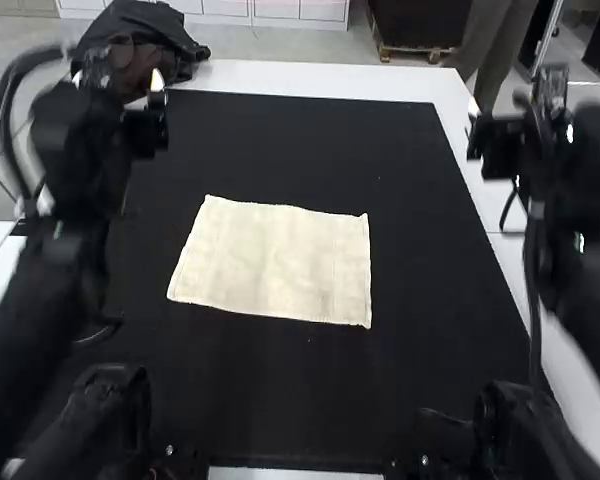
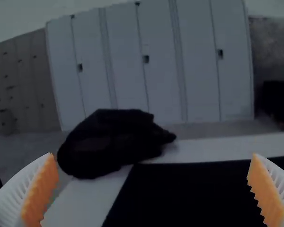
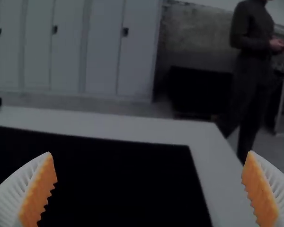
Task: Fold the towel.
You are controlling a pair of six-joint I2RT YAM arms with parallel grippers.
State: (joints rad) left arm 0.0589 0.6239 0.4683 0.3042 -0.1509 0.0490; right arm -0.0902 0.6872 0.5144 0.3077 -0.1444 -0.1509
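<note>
The towel [image 1: 280,262] lay on the black mat atop the white surface [image 1: 300,78], whose border ran past it on the far side. The black mat [image 1: 380,150] stretched beneath the towel and out all around it. The high view gave the towel whole, spread flat, its four corners visible and its far edge slightly wavy. The left wrist view took in a dark cloth bundle [image 2: 111,142] beyond the towel and to its left, while the right wrist view took in the mat's far corner, beyond the towel and to its right.

The left claw [image 1: 117,80] was raised, forward of the towel and off to its left; the right claw [image 1: 522,115] was raised to its right. Each was well apart from the towel. In the wrist views, both claws stood wide apart with nothing between their white, ribbed fingers, orange pads [image 2: 43,191] facing inward.
</note>
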